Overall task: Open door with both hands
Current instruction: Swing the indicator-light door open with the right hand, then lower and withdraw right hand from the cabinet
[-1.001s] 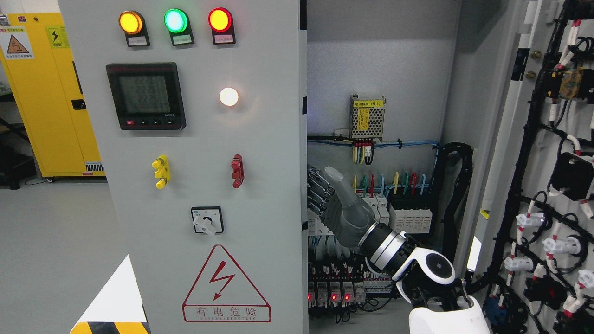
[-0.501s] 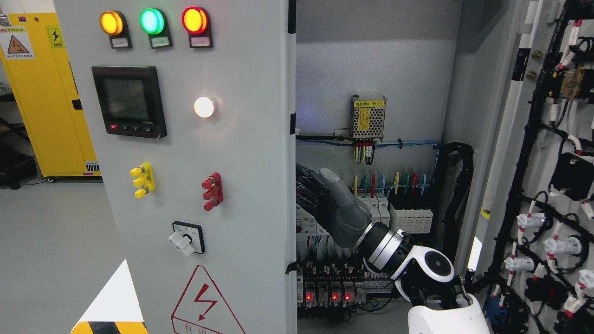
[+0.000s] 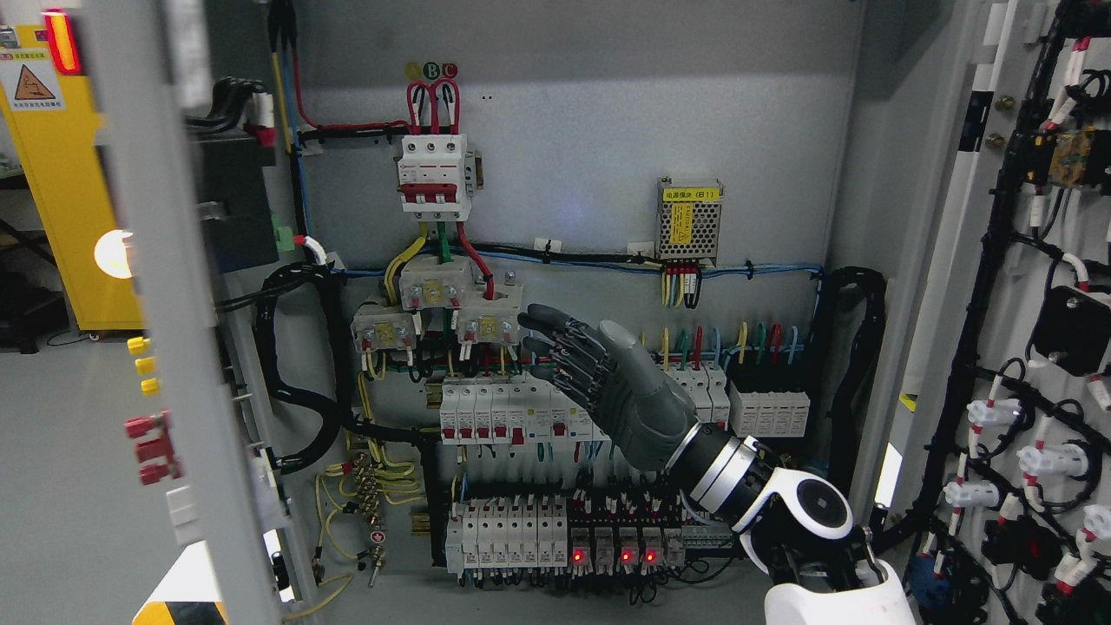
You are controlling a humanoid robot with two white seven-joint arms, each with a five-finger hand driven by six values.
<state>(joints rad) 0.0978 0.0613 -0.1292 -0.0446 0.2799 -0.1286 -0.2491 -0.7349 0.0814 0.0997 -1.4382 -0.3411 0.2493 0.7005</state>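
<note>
The left cabinet door (image 3: 165,347) is standing swung wide at the picture's left, clear of the right hand (image 3: 599,373) — fingers extended, gripping nothing. Best withdrawing that hand slowly — keeping off the breakers (image 3: 495,412).

Robot hands (image 3: 599,369): one, right.
Cabinet doors: two, left door (image 3: 165,347), right door (image 3: 1024,304).
Lit red indicators (image 3: 612,555), near bottom row: three.
Power supply (image 3: 688,220), far wall: one.
</note>
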